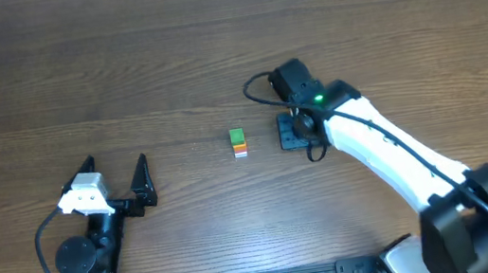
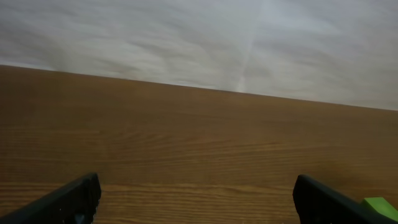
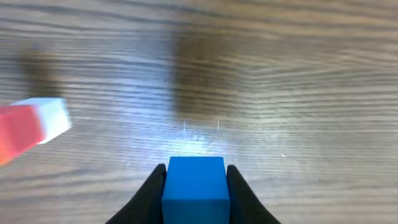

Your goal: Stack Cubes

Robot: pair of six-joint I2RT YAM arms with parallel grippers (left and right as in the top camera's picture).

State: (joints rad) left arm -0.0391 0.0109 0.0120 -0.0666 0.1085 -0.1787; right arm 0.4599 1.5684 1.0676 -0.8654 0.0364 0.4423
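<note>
Tabletop (image 3: 292, 74), blue cube (image 3: 194, 186) in right claw (image 3: 195, 173)

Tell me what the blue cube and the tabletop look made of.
The blue cube: probably plastic or painted wood, matte; even colour, crisp edges, no visible grain. The tabletop: wood or wood-look laminate, semi-gloss; long brown grain lines and a pale glare patch in the right wrist view.

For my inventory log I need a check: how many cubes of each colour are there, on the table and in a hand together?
green cube: 1
red cube: 1
orange cube: 1
white cube: 1
blue cube, held in the right hand: 1
Total: 5
</note>
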